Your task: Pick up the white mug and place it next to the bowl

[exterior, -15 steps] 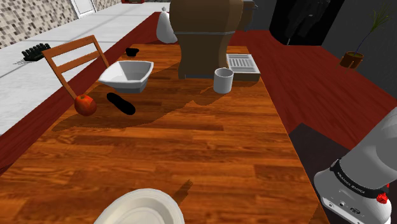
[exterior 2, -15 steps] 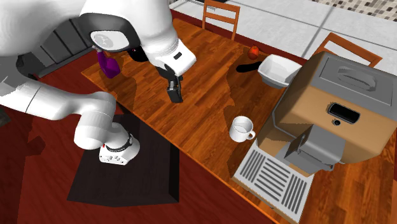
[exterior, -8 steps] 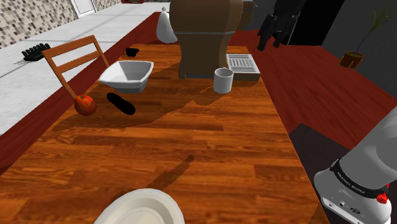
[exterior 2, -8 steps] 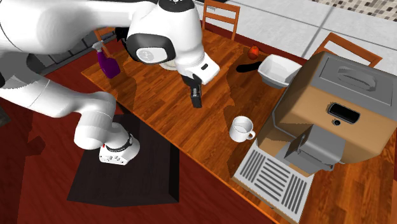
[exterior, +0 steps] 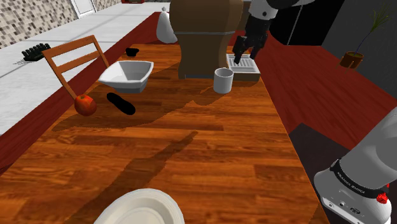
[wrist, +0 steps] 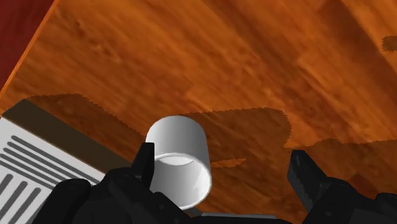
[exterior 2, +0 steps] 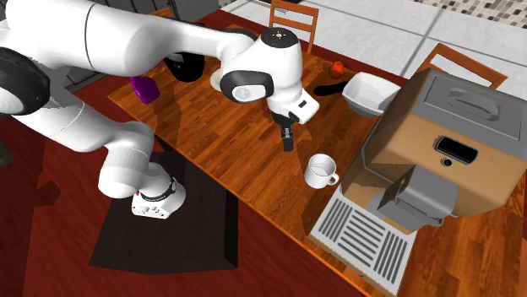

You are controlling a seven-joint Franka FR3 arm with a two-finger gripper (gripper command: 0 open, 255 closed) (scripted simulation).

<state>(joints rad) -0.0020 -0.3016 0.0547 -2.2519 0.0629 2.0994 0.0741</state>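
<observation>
Hovers over the white mug (wrist: pixel 178 159) with jaws wide open and empty; yet to grasp, lift and set it beside the bowl (exterior: pixel 124 80).

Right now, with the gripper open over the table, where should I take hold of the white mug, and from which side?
I'd come from above: the white mug stands upright, mouth open. Close the gripper across its round wall near the rim, clear of the handle that juts toward the drip tray.
</observation>
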